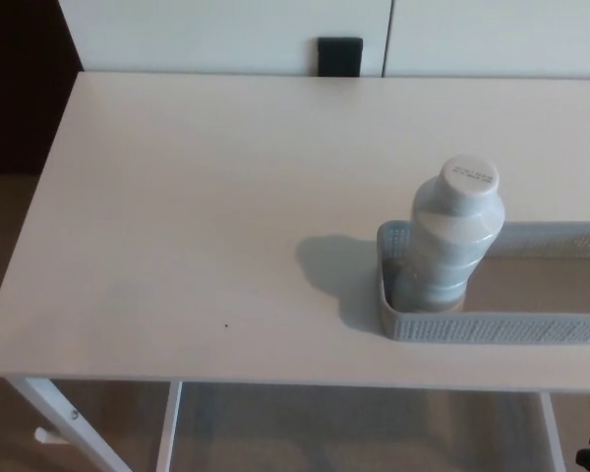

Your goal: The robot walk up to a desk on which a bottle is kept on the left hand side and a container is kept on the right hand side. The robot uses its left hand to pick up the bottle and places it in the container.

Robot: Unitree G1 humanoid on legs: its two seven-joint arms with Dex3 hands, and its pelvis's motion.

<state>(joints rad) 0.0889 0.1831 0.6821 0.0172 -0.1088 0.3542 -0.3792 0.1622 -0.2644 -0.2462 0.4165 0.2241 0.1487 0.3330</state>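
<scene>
While neither hand shows on the work surface, the pale grey ribbed plastic bottle (447, 246) with its round white cap stands upright inside the grey mesh rectangular container (492, 326).

It occupies the container's left end, close against the left wall, on the right side of the pale beige tabletop (197, 216), which throws its shadow leftward. A small black square (340, 56) sits at the far edge against the white wall. Dark shapes at the bottom right corner are too cropped to identify, so the state of the fingers cannot be told.
</scene>
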